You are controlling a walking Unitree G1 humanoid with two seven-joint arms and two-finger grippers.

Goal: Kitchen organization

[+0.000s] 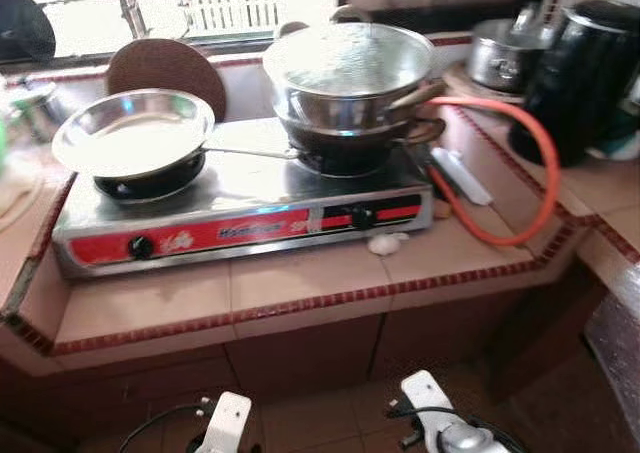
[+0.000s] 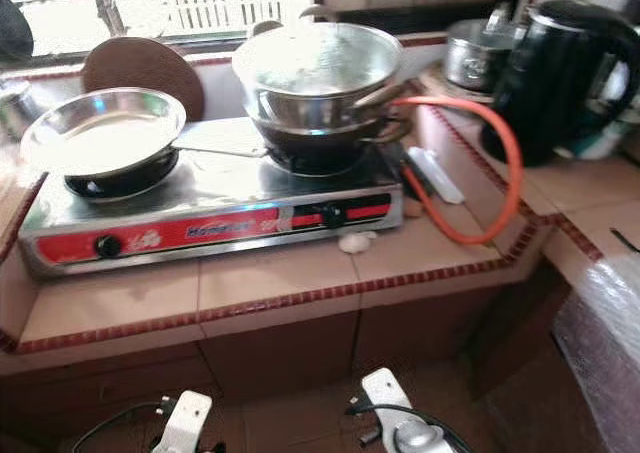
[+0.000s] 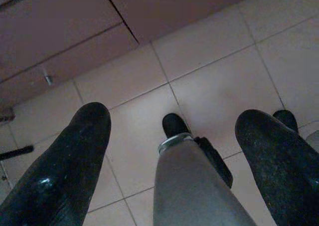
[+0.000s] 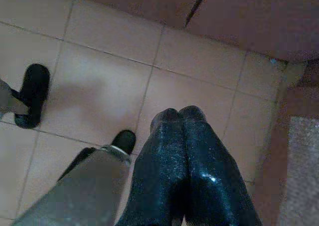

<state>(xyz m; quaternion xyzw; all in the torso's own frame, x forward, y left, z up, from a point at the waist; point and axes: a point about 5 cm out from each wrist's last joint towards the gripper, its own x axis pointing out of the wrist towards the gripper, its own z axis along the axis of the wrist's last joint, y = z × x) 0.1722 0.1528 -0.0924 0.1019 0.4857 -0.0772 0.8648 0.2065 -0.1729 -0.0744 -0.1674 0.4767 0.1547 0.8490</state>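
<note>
Left eye view: a two-burner stove (image 1: pixel 240 218) sits on the tiled worktop (image 1: pixel 300 283). A steel pan (image 1: pixel 135 133) rests on the left burner, its long handle (image 1: pixel 250 153) running rightward until it meets the stacked pots (image 1: pixel 350 88) on the right burner. That handle axis lies across the robot, so the pan body falls toward the left arm and the handle end toward the middle. Both arms hang low at the near edge, well below the worktop rim; the left arm (image 1: pixel 225 423) is judged nearer the pan, the right arm (image 1: pixel 440 423) nearer the pots. An orange hose (image 1: pixel 530 163) loops on the worktop right of the stove, beside a white lighter (image 1: pixel 460 176). A small white lump (image 1: pixel 383 244) lies just in front of the stove.

Right eye view: a black kettle (image 2: pixel 560 73) stands far right, a small lidded pot (image 2: pixel 478 55) behind it to its left. A round brown mat (image 2: pixel 140 65) leans behind the pan. Only the small white lump lies between the near edge and the stove front; the hose would obstruct a reach from the right.

Left wrist view: the left tool (image 3: pixel 174 151) points down at the floor tiles (image 3: pixel 214 86), its fingers (image 3: pixel 70 166) wide apart and holding nothing.

Right wrist view: the right tool (image 4: pixel 182 131) also faces the floor, fingers (image 4: pixel 164 161) pressed together, empty.
</note>
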